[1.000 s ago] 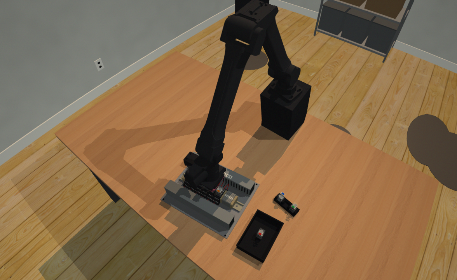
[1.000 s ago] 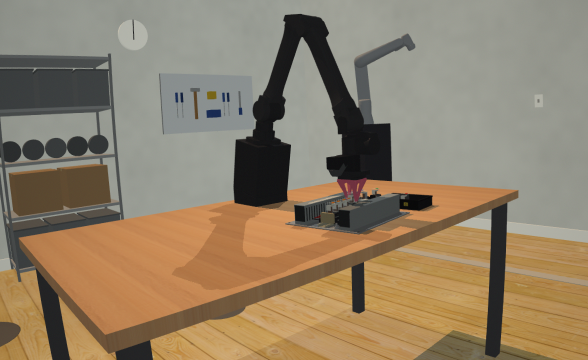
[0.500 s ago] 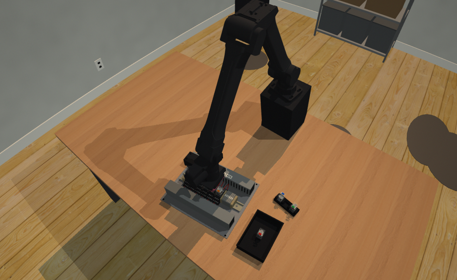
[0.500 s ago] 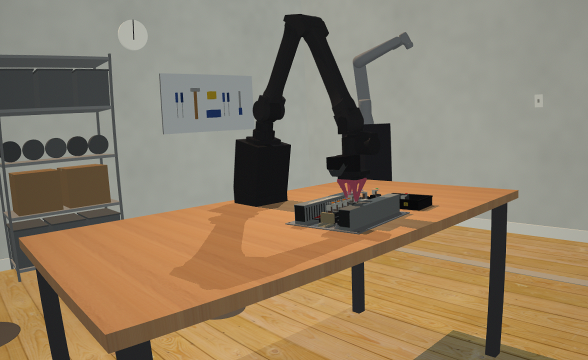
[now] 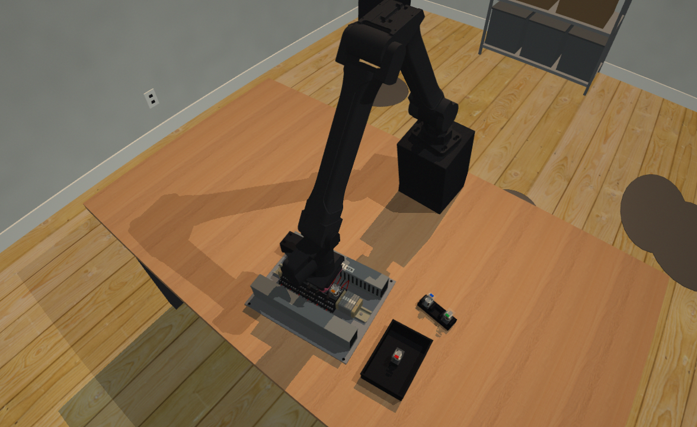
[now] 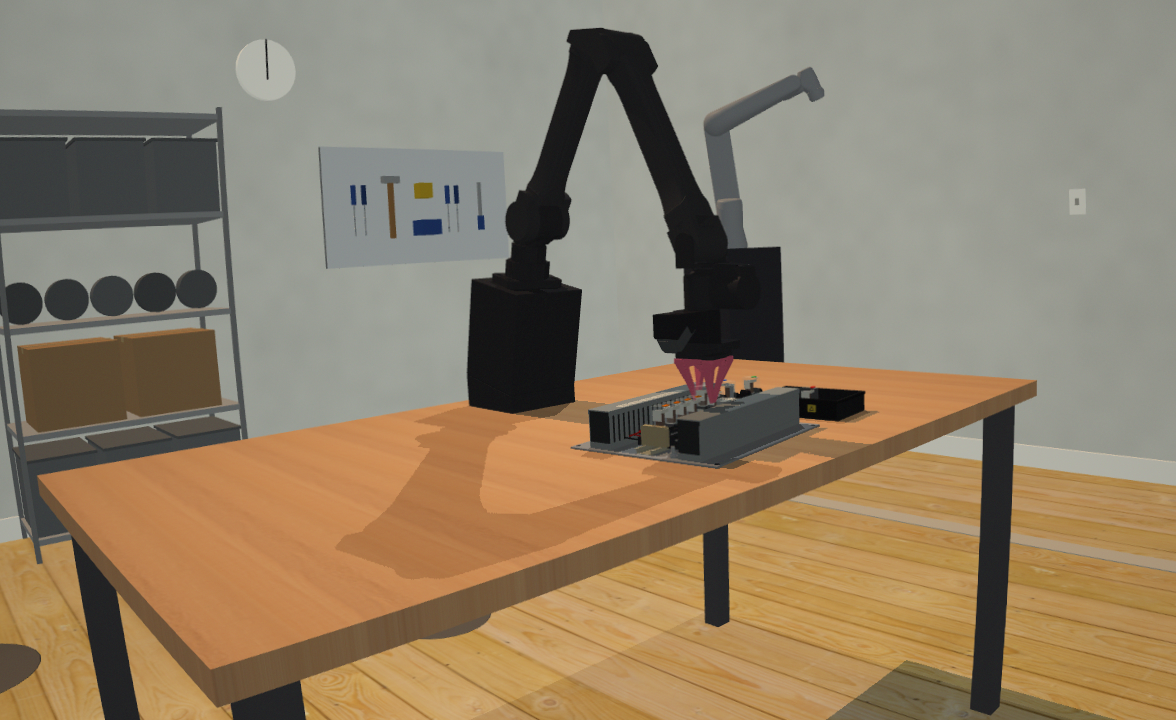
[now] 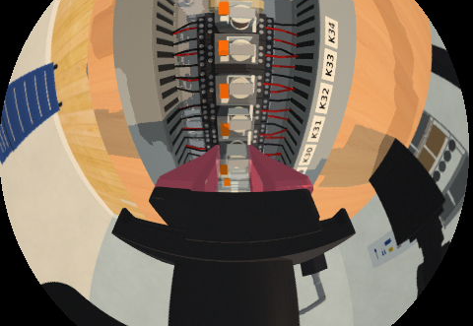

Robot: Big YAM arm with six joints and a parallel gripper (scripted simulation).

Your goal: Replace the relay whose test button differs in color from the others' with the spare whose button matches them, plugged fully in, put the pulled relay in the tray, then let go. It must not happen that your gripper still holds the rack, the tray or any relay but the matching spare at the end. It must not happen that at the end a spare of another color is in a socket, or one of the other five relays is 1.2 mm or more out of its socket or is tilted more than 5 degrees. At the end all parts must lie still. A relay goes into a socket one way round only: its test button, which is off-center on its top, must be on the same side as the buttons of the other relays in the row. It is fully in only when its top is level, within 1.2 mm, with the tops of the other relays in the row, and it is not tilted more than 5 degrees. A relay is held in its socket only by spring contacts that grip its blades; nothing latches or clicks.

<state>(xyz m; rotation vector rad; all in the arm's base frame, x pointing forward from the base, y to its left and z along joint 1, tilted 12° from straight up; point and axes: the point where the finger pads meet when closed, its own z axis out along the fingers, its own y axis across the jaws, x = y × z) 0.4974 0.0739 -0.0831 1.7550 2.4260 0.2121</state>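
Observation:
The grey relay panel (image 5: pixel 322 302) lies near the table's front edge. In the wrist view a row of clear relays with orange buttons (image 7: pixel 233 50) runs away from me, buttons on the left side. My gripper (image 7: pixel 234 150) is shut on the second-nearest relay (image 7: pixel 227 170), which also has an orange button on the left and stands second from the near end of the row. I cannot tell how deep it sits. In the exterior view the pink fingers (image 6: pixel 705 380) reach down into the row. A relay with a red button (image 5: pixel 397 356) lies in the black tray (image 5: pixel 396 358).
A small black holder (image 5: pixel 435 311) to the right of the panel carries a blue-button relay (image 5: pixel 431 295) and a green-button relay (image 5: pixel 448 315). Grey wire ducts flank the relay row (image 7: pixel 141 64). The arm's black base (image 5: pixel 435 167) stands at the table's back.

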